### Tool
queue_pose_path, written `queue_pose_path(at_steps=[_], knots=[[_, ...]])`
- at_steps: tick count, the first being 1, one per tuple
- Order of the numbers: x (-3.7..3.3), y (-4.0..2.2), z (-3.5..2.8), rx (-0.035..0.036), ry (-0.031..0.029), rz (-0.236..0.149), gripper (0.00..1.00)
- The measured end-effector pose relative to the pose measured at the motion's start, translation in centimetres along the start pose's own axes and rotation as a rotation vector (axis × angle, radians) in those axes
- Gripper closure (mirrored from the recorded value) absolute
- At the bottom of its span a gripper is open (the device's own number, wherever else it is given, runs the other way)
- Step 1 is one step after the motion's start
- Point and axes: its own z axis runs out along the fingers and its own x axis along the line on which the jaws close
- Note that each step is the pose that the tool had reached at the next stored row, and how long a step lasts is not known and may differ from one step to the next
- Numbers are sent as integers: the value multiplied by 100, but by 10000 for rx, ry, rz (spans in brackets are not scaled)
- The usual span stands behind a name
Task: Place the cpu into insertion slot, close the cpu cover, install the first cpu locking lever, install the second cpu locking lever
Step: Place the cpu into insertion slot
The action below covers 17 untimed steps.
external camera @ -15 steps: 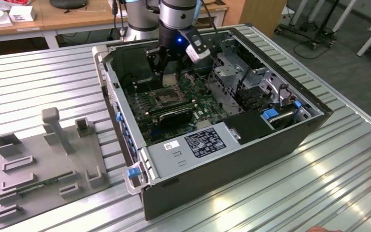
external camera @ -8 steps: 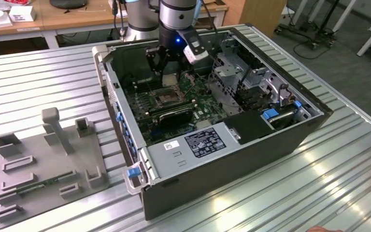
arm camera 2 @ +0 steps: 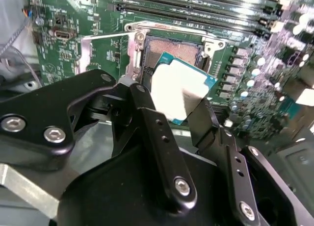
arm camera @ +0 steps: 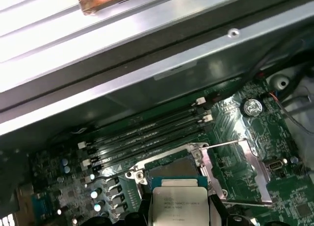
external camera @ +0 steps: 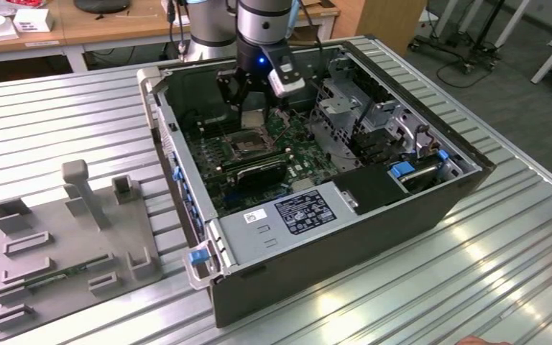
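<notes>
The cpu (arm camera 2: pixel 180 83) is clamped by the gripper (arm camera 2: pixel 169 101) above the slot (external camera: pixel 249 146), upper centre of the exterior view; if lowered askew, slot contacts may be bent.

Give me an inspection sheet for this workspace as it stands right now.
Surface: ribbed metal table bearing an open computer case.
Job's things: cpu held over the insertion slot, not seated; cpu cover swung open beside the slot.
Clutter: grey parts holder on the table, exterior view's left.
Gripper: gripper shut on the cpu.
Cables: thin wires at the board's edge.
Surroundings: wooden desk behind; wheeled stands on the floor.
</notes>
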Motion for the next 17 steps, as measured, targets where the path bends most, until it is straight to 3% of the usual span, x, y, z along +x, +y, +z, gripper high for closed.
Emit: queue_pose_path(at_steps=[17], knots=[[0, -1, 15, -40, -214, 2817, 46]])
